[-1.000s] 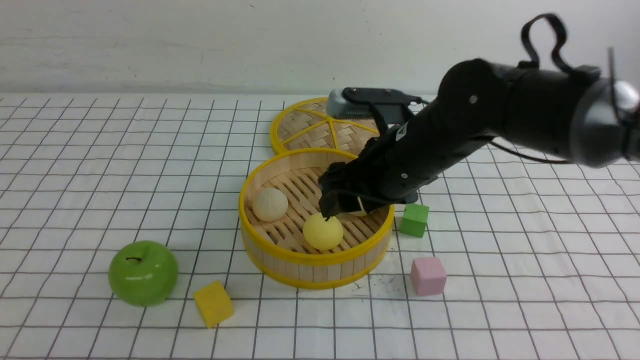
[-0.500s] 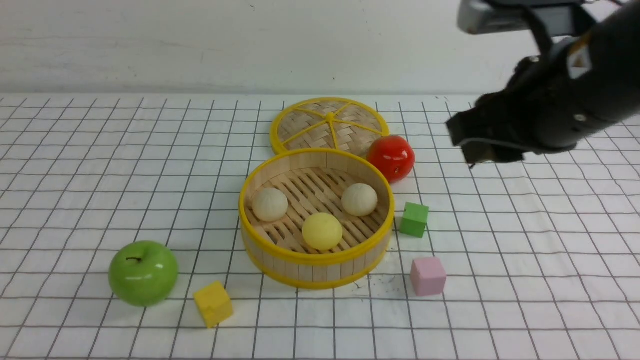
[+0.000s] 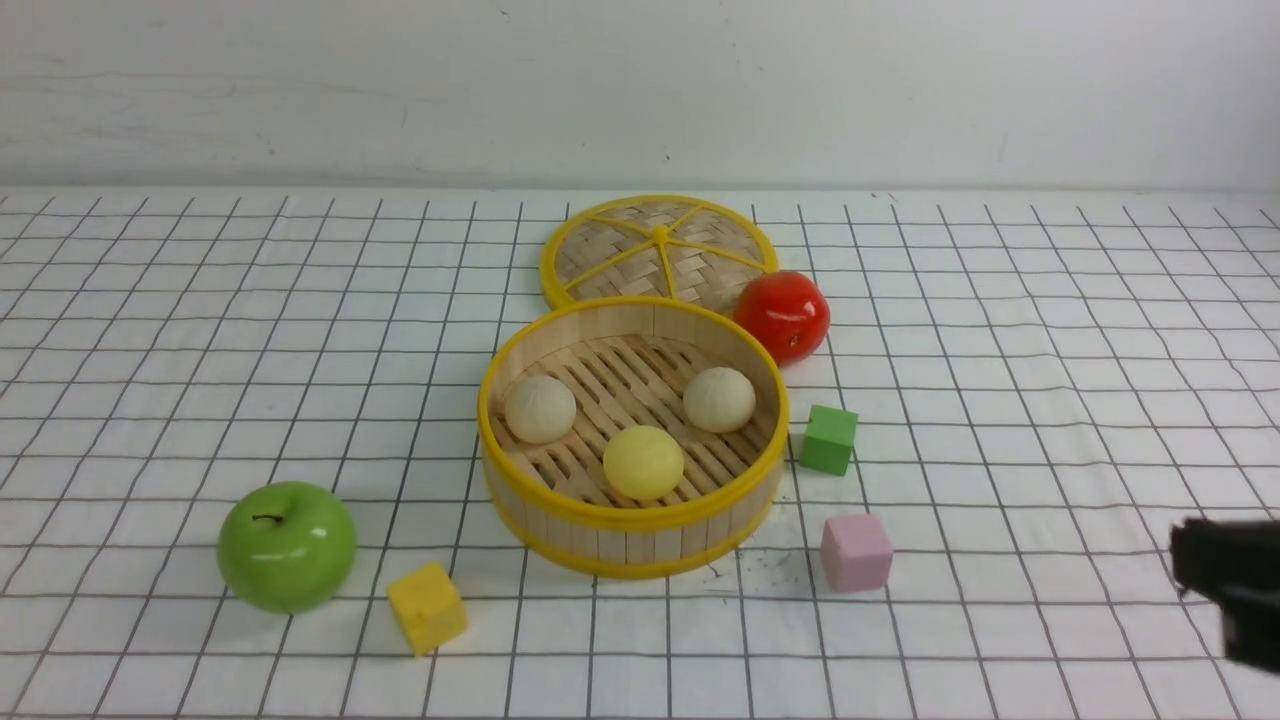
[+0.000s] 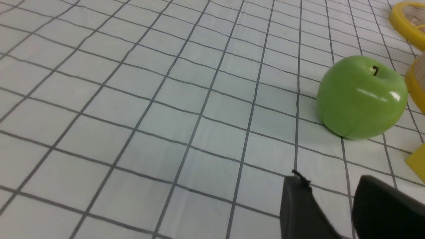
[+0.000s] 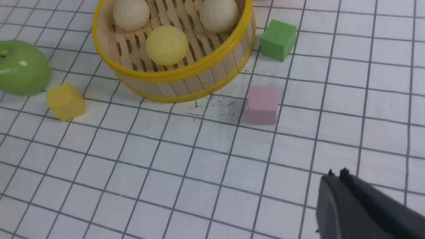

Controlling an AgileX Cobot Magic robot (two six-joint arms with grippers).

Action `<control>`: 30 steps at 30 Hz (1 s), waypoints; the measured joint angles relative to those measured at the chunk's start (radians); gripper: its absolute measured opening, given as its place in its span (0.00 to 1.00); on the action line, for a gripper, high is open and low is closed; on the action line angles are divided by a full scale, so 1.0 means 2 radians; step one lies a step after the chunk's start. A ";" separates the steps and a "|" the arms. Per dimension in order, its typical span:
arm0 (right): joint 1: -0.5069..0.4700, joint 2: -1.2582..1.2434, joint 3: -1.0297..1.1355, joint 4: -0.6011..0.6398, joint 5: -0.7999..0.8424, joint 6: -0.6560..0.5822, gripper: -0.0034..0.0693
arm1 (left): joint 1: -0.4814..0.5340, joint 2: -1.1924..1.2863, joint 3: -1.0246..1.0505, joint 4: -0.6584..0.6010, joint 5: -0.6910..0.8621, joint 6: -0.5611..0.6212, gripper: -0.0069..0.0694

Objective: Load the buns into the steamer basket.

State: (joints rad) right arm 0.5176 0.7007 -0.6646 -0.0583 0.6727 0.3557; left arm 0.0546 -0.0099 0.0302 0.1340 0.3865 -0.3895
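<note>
The steamer basket (image 3: 630,545) stands at the table's middle. In it lie three buns: a cream one on the left (image 3: 540,408), a cream one on the right (image 3: 718,399) and a pale yellow one at the front (image 3: 644,462). The right wrist view shows the basket (image 5: 186,83) and the yellow bun (image 5: 167,44) too. My right gripper (image 5: 337,174) is shut and empty, raised over the table, well to the front right of the basket; only its tip (image 3: 1185,560) shows in the front view. My left gripper (image 4: 332,181) is open and empty, near the green apple (image 4: 362,98).
The woven lid (image 3: 658,250) lies behind the basket, with a red apple (image 3: 783,315) beside it. A green cube (image 3: 829,438) and a pink cube (image 3: 856,552) sit right of the basket. A green apple (image 3: 287,546) and a yellow cube (image 3: 427,606) sit at its front left.
My right gripper was in the basket over the right cream bun. It let go, rose away to the right, then moved to the table's front right. The bun stays in the basket.
</note>
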 joint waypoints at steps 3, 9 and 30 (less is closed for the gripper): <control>0.000 -0.070 0.036 0.000 0.011 0.000 0.02 | 0.000 0.000 0.000 0.000 0.000 0.000 0.40; 0.000 -0.188 0.062 0.006 0.086 0.001 0.02 | 0.000 0.000 0.000 0.000 0.000 0.000 0.40; 0.000 -0.265 0.062 0.008 0.181 0.002 0.03 | 0.000 0.000 0.000 0.000 0.000 0.000 0.40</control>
State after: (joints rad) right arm 0.5176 0.1708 -0.5400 -0.0426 1.0348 0.3595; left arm 0.0546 -0.0099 0.0302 0.1340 0.3865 -0.3895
